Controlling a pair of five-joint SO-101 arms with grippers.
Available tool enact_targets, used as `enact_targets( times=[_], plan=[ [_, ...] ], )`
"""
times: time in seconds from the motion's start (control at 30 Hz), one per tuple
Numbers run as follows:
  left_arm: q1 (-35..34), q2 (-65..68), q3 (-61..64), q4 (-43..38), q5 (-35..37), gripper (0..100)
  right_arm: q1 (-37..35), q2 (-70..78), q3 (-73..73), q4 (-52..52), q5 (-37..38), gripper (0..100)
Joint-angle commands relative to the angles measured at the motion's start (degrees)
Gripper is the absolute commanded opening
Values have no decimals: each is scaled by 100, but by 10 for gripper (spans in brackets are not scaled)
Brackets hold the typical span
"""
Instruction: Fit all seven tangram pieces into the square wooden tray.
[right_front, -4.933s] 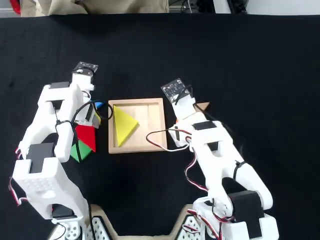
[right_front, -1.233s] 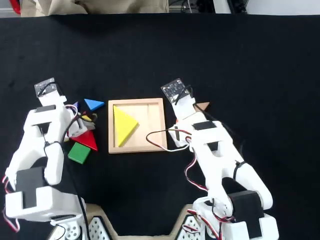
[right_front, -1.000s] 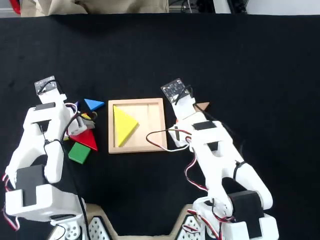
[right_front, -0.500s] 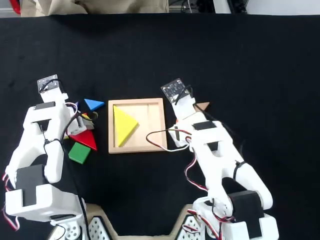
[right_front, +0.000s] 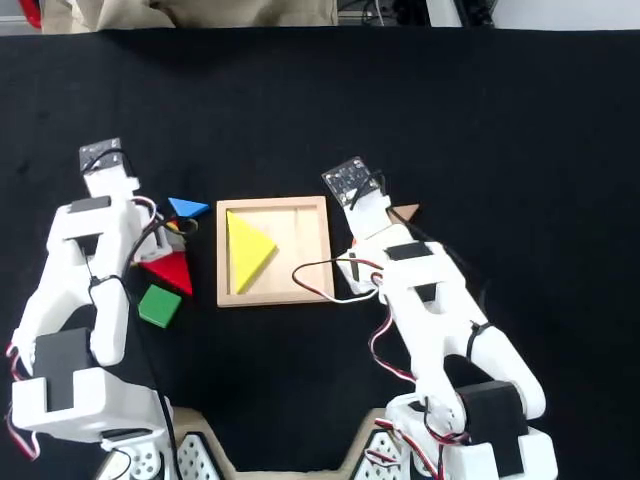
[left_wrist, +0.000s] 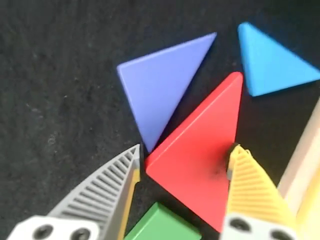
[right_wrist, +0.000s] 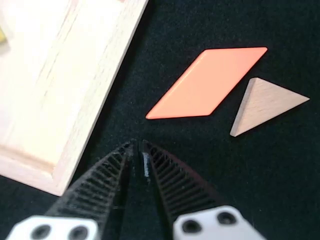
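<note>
Left wrist view: left gripper (left_wrist: 186, 152) spread wide astride red triangle (left_wrist: 195, 135), one fingertip at its corner, the other over its long edge, the triangle clamped between them. Tray (left_wrist: 302, 155) just beyond that edge. Right gripper (right_wrist: 136, 146) pinched together, empty, beside tray corner.

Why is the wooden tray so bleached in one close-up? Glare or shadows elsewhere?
Right wrist view: light glares off the wooden tray, bleaching its floor nearly white; the orange parallelogram is evenly lit. Left wrist view: the red triangle shows no glare. High view: the black cloth swallows shadows.
</note>
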Motion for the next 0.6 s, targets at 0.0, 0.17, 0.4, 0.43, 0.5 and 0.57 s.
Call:
enact_targets(
  times=[0.0,0.17,0.4,0.43,0.5,0.57],
  plan=[
    [321,-202,-514,167,-44,271,0,-268,-31,-97,-9,11],
    [479,-492,-1095,756,-448,271,0,-268,-31,-97,-9,11],
    [426,-273,-1358,1029,-853,275,0,-268,-31,-97,-9,11],
    [426,-255,-1349,1055,-853,276,0,-268,-31,-97,-9,11],
    [426,-229,-1393,1319,-853,281,0,-268,-22,-97,-9,11],
    [418,-202,-1349,1398,-853,314,0,-268,-22,-97,-9,11]
  ],
)
